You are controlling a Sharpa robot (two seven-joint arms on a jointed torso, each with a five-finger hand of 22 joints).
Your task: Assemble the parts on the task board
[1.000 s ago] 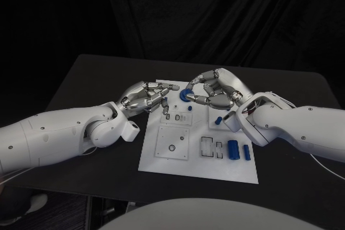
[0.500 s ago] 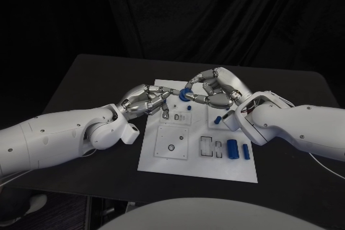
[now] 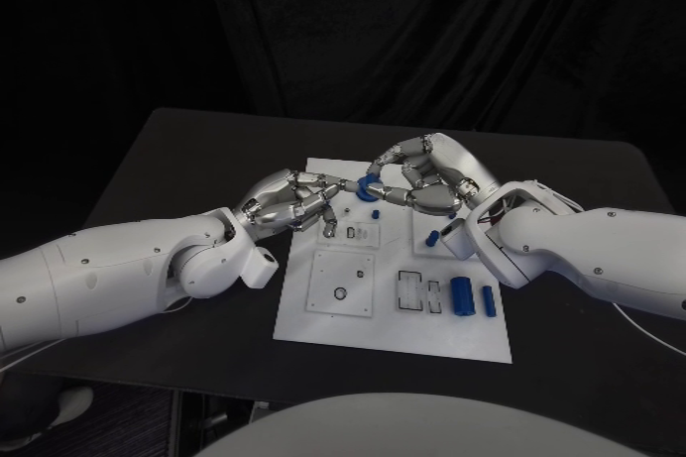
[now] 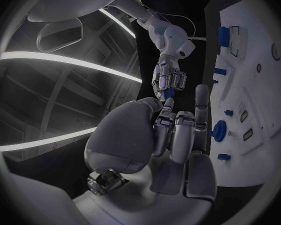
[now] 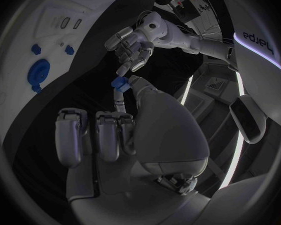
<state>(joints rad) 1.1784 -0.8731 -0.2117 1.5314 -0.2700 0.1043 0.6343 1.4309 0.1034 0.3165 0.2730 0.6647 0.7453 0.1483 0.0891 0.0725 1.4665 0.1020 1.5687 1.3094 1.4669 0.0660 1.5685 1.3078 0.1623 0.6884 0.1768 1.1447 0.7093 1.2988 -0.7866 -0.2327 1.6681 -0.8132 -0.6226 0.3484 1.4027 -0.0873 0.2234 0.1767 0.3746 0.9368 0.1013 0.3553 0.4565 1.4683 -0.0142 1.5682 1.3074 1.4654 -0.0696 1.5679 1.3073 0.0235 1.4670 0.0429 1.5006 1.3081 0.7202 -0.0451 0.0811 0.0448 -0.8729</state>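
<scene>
1. Two hands meet above the far end of the white board (image 3: 394, 328) on the black desk (image 3: 171, 160).
2. Right hand (image 3: 426, 179) pinches a small blue part (image 3: 368, 188) at its fingertips.
3. Left hand (image 3: 293, 199) reaches toward that part with fingers curled; whether it grasps anything I cannot tell.
4. Several blue cylinders (image 3: 465, 295) lie on the board's right side, beside the right arm.
</scene>
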